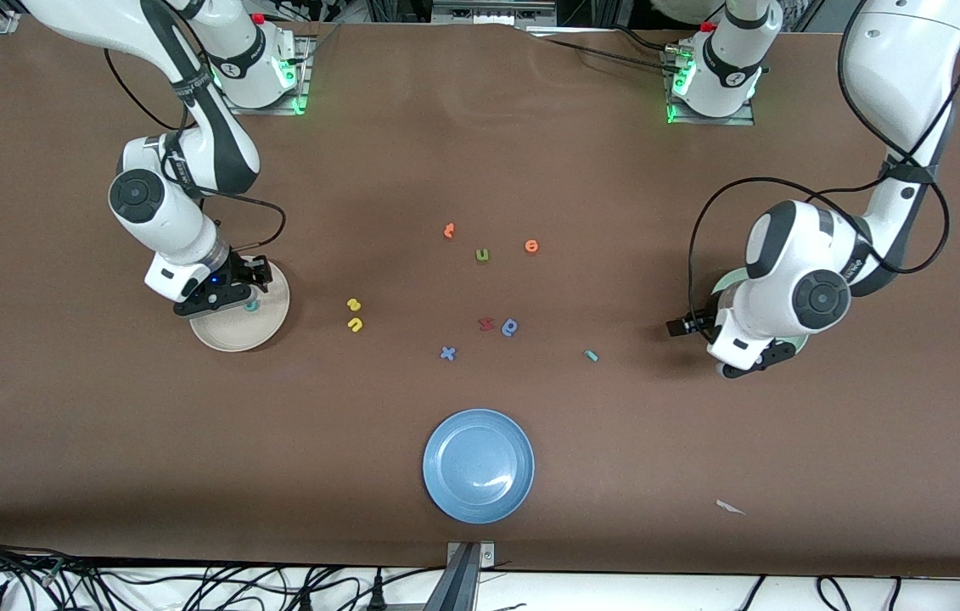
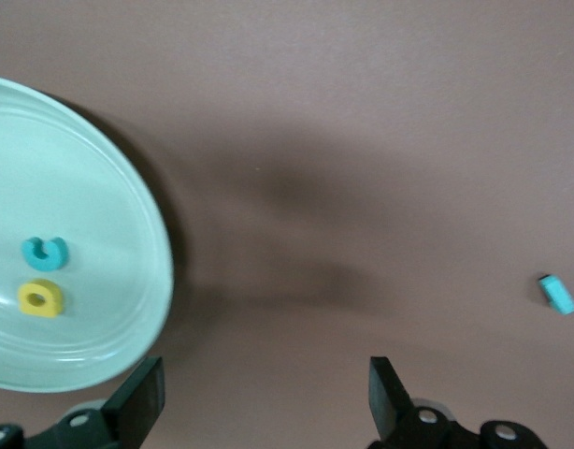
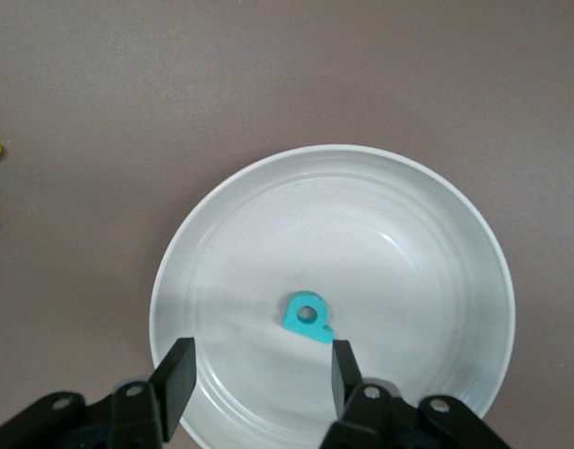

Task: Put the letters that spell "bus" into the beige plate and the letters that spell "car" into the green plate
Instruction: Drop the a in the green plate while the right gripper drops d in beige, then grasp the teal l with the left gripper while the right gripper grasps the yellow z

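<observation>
The right pincer (image 1: pixel 249 284) hovered over the round cream-beige plate (image 1: pixel 272 327) at the right arm's end of the brown counter (image 1: pixel 64 407), its jaws spread apart and holding nothing. In the right wrist view the small teal foam b (image 3: pixel 306 317) lay flat in the plate's well, just off the fingertips (image 3: pixel 344 363) and clear of them. The tiny yellow foam s (image 1: pixel 352 304) and the yellow foam u (image 1: pixel 355 324) lay on the counter close together, near that plate toward the middle of the counter, the u nearer the front camera.

The left pincer (image 2: pixel 268 398) hung beside the round pale mint-green plate (image 2: pixel 109 281) at the left arm's end, over bare counter by its rim, jaws wide and empty. In that plate rested the light-teal foam c (image 2: pixel 45 251) and the yellow foam a (image 2: pixel 40 297), just beside each other. The small teal foam r (image 1: pixel 591 355) lay on the counter, apart from the green plate, toward the middle.

Other letters lay scattered mid-counter: an orange one (image 1: pixel 449 230), an olive-green u (image 1: pixel 482 255), an orange ring-shaped one (image 1: pixel 531 246), a red one (image 1: pixel 485 323) next to a blue a-like one (image 1: pixel 511 327), and a blue x (image 1: pixel 447 353). A round blue plate (image 1: pixel 479 465) sat nearer the front camera than all of them. A white scrap (image 1: pixel 730 507) lay near the counter's front edge.
</observation>
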